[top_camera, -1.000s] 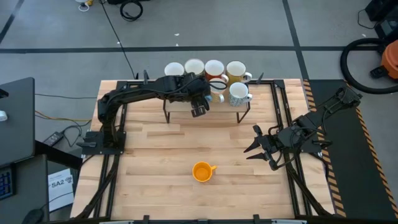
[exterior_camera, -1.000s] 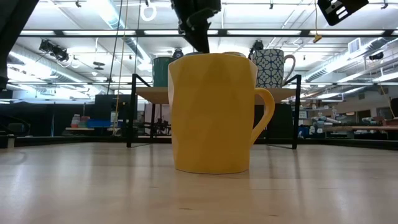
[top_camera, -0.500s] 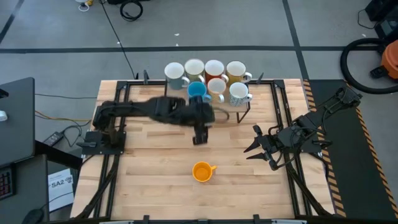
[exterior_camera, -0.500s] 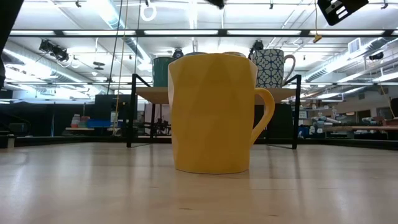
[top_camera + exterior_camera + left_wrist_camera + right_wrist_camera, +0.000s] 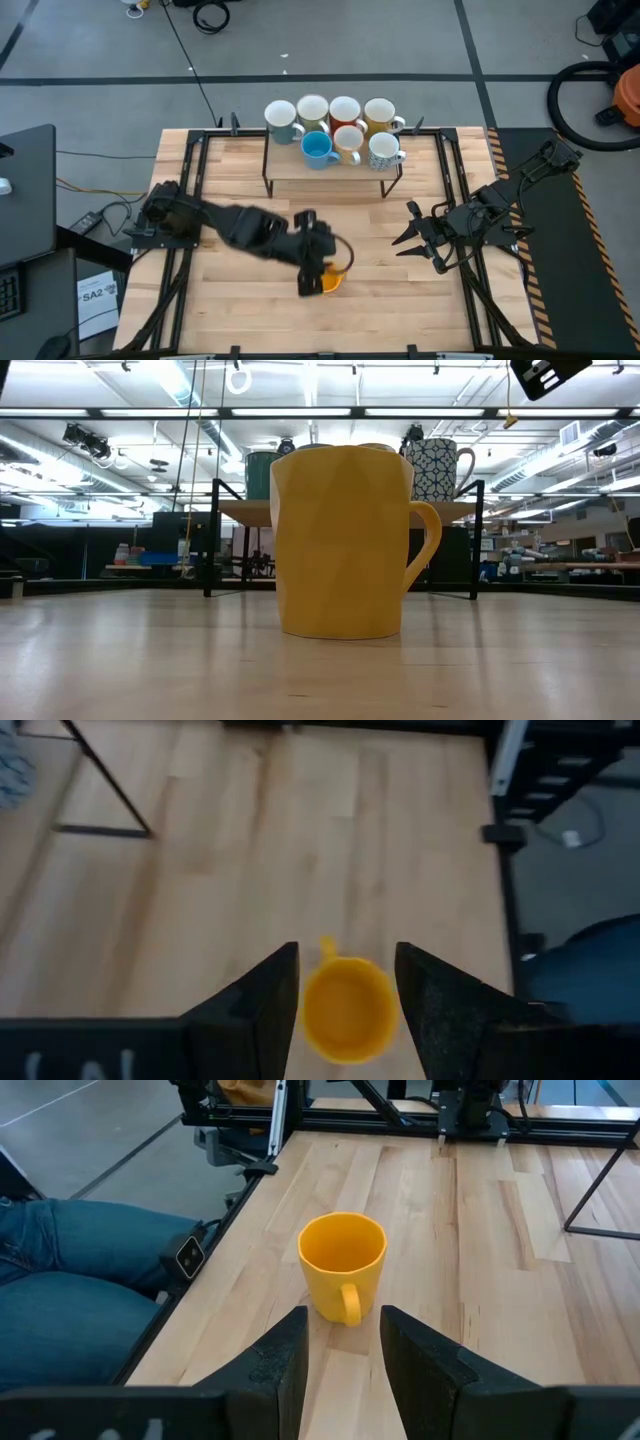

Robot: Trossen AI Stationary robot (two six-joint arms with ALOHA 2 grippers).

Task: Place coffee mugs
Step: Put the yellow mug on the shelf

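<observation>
High view – orange mug (image 5: 329,281): sitting upright on the wooden table (image 5: 240,320), near side, centre, its handle pointing right; partly covered by the left arm.
High view – left gripper (image 5: 308,283): hovering over the orange mug; half a second ago it was up by the rack, and a second ago right at the mugs there.
High view – rack (image 5: 335,181): holding seven mugs at the far side, among them a blue mug (image 5: 317,148) in the front row.
High view – right gripper (image 5: 411,240): waiting at the table's right, fingers spread apart, unmoved since earlier.
Low view – orange mug (image 5: 345,542): looking yellow-orange, faceted, handle to the right, filling the centre; the dark gripper seen above it a second ago is gone.
Left wrist view – left gripper (image 5: 345,985): fingers (image 5: 262,1000) held apart, one on either side of the mug (image 5: 345,1008), not clamping it.
Right wrist view – orange mug (image 5: 342,1267): standing empty, handle facing the camera.
</observation>
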